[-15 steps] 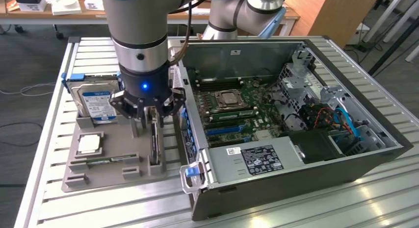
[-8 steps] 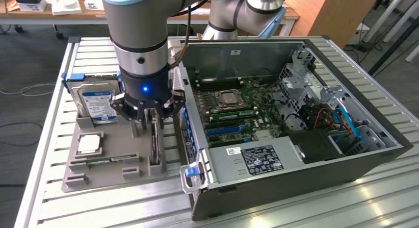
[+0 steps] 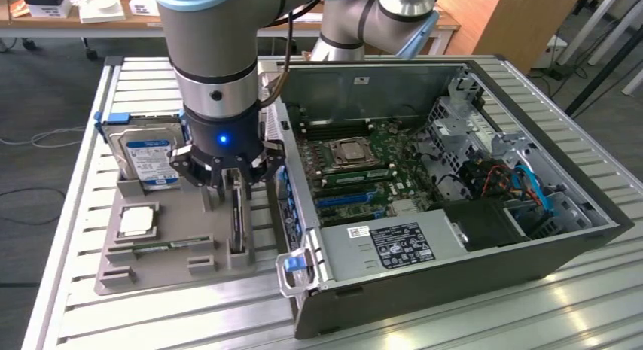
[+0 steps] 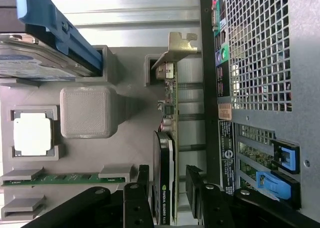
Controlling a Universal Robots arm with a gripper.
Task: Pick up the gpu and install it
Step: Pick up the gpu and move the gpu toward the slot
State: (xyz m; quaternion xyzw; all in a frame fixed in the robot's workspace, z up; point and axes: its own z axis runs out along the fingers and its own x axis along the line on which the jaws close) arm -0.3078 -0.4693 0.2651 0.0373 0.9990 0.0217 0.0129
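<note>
Tool [image 3: 229,192] hangs over the grey holder [image 3: 161,269] on the bench [image 3: 80,214] with its jaws apart, one finger on each side of the gpu [image 3: 238,226]. The card stands on edge in its slot just beside the computer case [image 3: 452,237], so I judge the pick not yet made and the whole install left. The exterior view shows the open case and its motherboard [image 3: 362,169], while the wrist view shows the fingers [image 4: 142,193] not closed on the card, its metal bracket [image 4: 177,45] and the memory stick [image 4: 65,178].
</note>
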